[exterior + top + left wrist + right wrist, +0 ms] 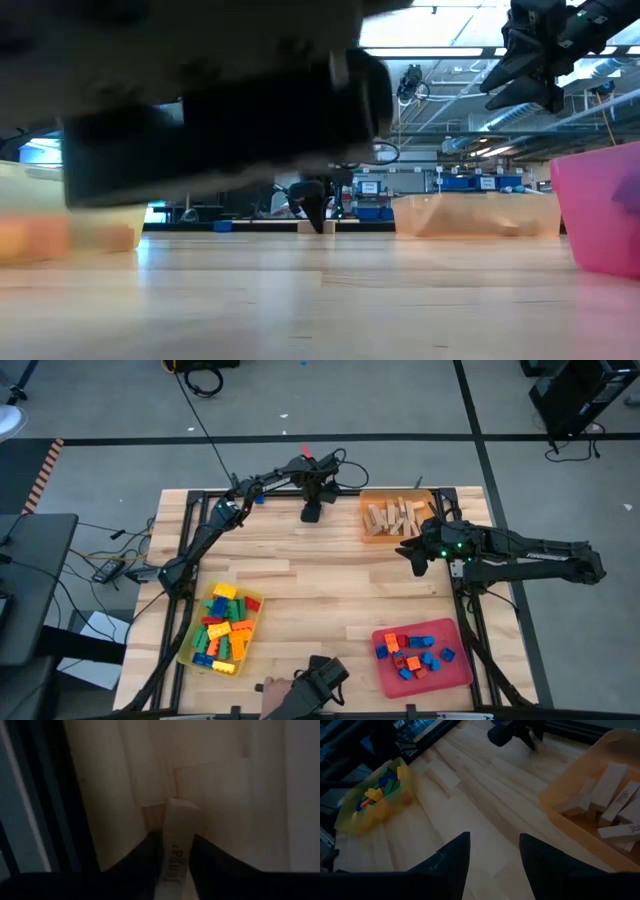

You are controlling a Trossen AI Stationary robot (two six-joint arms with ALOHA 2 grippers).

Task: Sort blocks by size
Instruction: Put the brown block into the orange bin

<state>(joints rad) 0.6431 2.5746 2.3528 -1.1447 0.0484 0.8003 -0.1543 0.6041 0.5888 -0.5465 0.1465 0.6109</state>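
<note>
In the high view's lower left, the flat yellow plastic tray (254, 602) holds the larger mixed-colour plastic bricks (222, 628). At upper centre, the left gripper (311, 512) reaches down to the pale wooden table (300, 575). Its wrist view shows a lettered tan wooden block (176, 840) standing between the two dark fingers (145, 862), which press on its sides, so it looks pinched. The step in hand, as I judge it, is picking up this last loose wooden piece.

The next move calls for a lift clear of the table and a short carry rightward to the orange plastic tray (373, 538) at upper centre-right, where the other tan wooden pieces (398, 515) already lie, just beside the left gripper.

Right of that tray, the right gripper (415, 559) hangs above the table with its fingers spread and nothing between them. At lower right, the red plastic tray (456, 668) holds small blue and orange plastic bricks (413, 655).
</note>
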